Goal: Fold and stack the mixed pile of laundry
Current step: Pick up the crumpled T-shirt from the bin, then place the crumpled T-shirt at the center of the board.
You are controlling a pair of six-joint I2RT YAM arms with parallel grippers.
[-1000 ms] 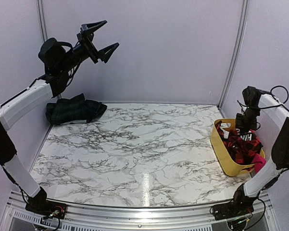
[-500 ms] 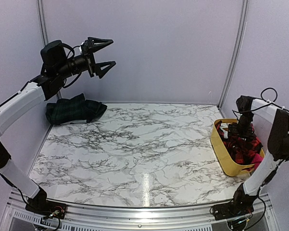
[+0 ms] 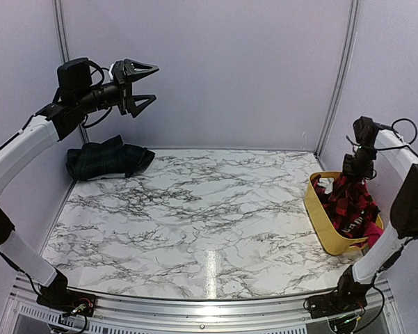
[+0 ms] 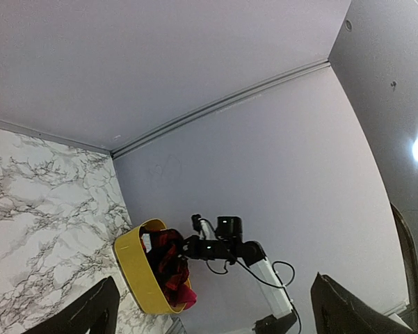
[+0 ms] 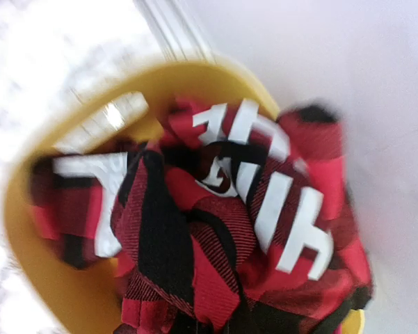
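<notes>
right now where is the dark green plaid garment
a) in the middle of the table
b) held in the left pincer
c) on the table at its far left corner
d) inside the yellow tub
C: the dark green plaid garment lies bunched on the table at its far left corner. The left pincer is raised, open and empty, and the yellow tub at the right holds the red-and-black checked garment.
</notes>
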